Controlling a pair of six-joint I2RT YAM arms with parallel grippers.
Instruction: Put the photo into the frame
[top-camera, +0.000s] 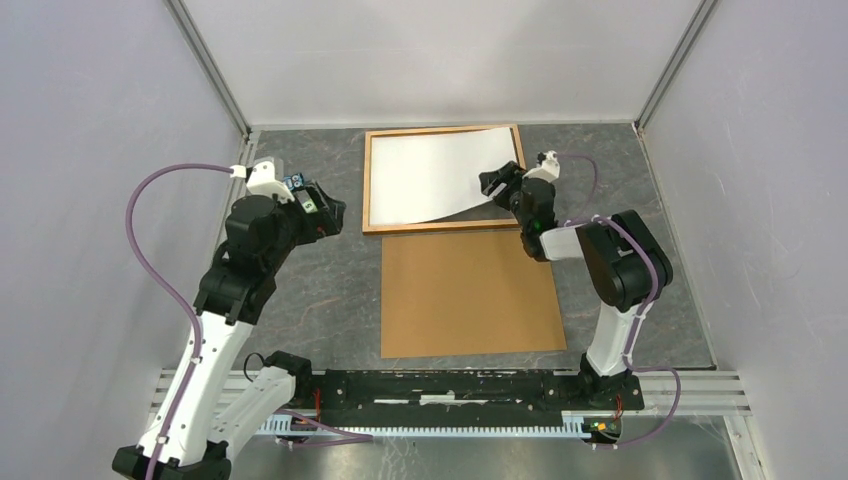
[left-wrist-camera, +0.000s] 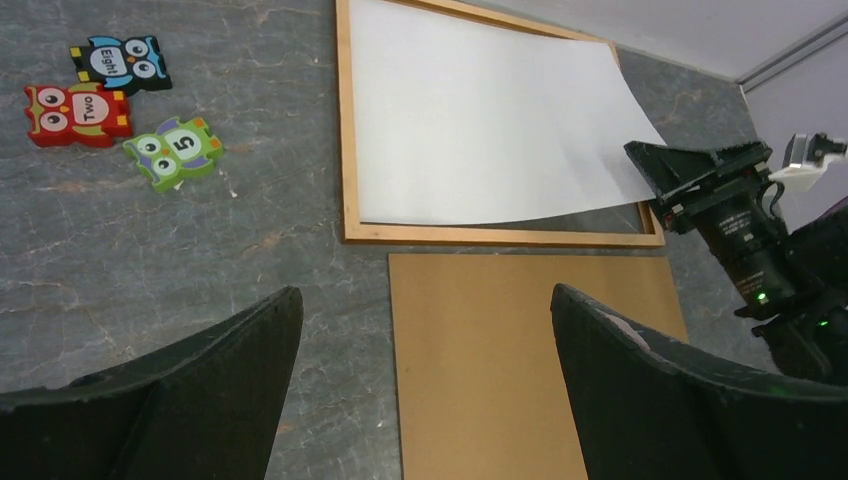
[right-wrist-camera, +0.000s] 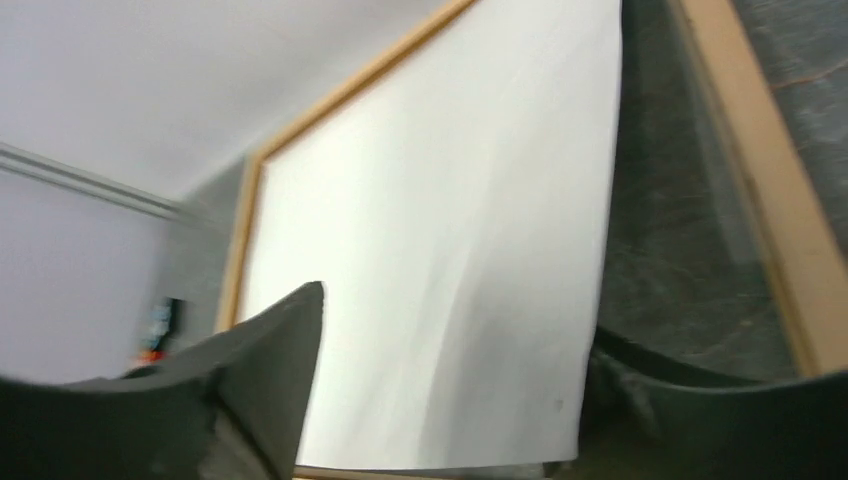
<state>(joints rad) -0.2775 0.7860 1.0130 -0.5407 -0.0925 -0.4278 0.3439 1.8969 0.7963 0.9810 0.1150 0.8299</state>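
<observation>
Photo (top-camera: 425, 180) lies white back up inside the frame (top-camera: 400, 229) at the far side of the counter (top-camera: 330, 290). Its near right corner is raised and curls above the frame's rail. The right pincer (top-camera: 493, 183) is at that raised corner. A brown fibreboard back (top-camera: 470, 295) lies flat just in front of the frame. The left pincer (top-camera: 322, 212) hangs over the counter to the left of the frame, apart from it.

From the left wrist, the left pincer (left-wrist-camera: 425, 293) has its jaws wide apart with nothing between them. Beyond lie the fibreboard back (left-wrist-camera: 530, 360), the frame (left-wrist-camera: 480, 235) and the photo (left-wrist-camera: 480, 120), with the right pincer (left-wrist-camera: 675, 170) at the lifted corner. Three owl tiles, blue (left-wrist-camera: 120, 62), red (left-wrist-camera: 77, 113) and green (left-wrist-camera: 172, 150), lie on the counter left of the frame.

From the right wrist, the right pincer (right-wrist-camera: 458, 318) has its jaws apart. The photo's (right-wrist-camera: 450, 200) white corner lies between them, unclamped. The frame's rail (right-wrist-camera: 760, 200) runs along the right.
</observation>
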